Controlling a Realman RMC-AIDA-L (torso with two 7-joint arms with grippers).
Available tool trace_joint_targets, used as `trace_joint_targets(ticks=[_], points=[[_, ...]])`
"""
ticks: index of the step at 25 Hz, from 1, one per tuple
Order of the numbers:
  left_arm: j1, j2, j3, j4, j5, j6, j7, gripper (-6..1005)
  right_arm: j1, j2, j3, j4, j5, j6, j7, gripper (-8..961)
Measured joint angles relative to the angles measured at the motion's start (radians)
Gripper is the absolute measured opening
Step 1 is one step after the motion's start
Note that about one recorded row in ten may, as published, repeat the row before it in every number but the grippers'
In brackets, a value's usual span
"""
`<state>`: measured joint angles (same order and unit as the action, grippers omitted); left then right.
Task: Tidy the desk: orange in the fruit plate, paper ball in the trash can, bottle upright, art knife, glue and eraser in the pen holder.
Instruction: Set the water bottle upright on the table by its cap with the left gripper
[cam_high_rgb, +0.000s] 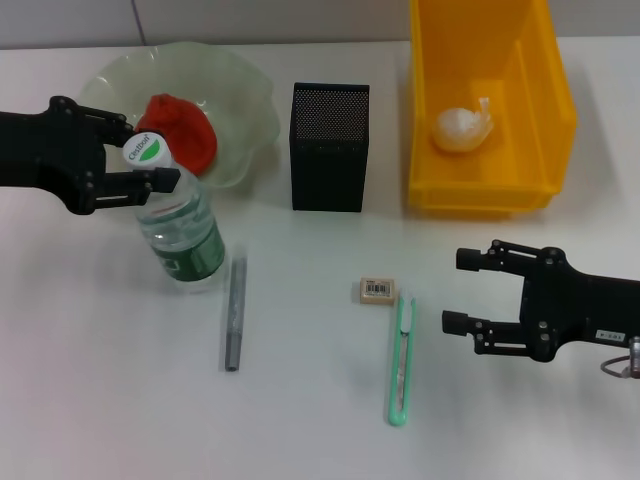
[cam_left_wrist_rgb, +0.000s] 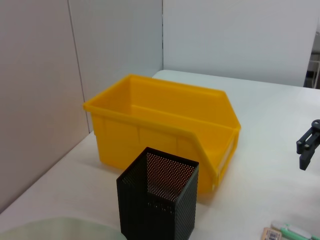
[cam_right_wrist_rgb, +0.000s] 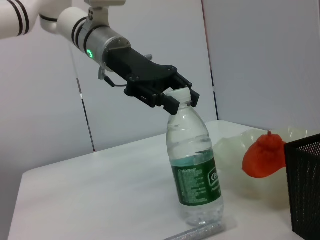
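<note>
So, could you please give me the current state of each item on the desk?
bottle: upright, cap gripped by left hand
orange: in fruit plate
paper ball: in trash can
pen holder: upright, looks empty
glue, eraser, art knife: flat on desk
right hand: open, holding nothing

Hiding part of the orange (cam_high_rgb: 185, 128) behind the bottle (cam_high_rgb: 180, 225) cap and left hand (cam_high_rgb: 140, 160). Cutting off the yellow bin's (cam_high_rgb: 430, 150) top at the frame edge. Leaving the eraser (cam_high_rgb: 378, 290) label too small to read.
</note>
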<state>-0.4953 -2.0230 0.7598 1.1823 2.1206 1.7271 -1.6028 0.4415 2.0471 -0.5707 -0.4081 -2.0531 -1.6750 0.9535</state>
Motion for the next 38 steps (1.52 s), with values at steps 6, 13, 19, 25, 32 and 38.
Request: trace_joint_targets(ticks=[6,13,19,25,32,38], points=[[0.027,0.006,-0.006,-0.003,-0.034,-0.002,0.009,447,0.005,0.003,0.000,0.000,0.000,0.000,0.000,790],[0.060,0.015,-0.124,-0.011,-0.038,0.001,0.052,447,0.006,0.004,0.000,0.000,0.000,0.000,0.000,790],[0.069,0.031,-0.163,-0.032,-0.038,-0.003,0.062,446,0.006,0.004,-0.003,0.000,0.001,0.000,0.002,790],[0.073,0.036,-0.188,-0.052,-0.038,-0.033,0.073,448,0.006,0.004,-0.003,0.000,0.001,-0.001,0.002,789],[0.068,0.038,-0.191,-0.089,-0.037,-0.080,0.087,448,0.006,0.004,-0.003,0.000,0.001,-0.001,0.002,789],[0.064,0.035,-0.183,-0.101,-0.030,-0.106,0.088,462,0.004,0.001,-0.003,0.000,0.001,-0.002,0.002,789]])
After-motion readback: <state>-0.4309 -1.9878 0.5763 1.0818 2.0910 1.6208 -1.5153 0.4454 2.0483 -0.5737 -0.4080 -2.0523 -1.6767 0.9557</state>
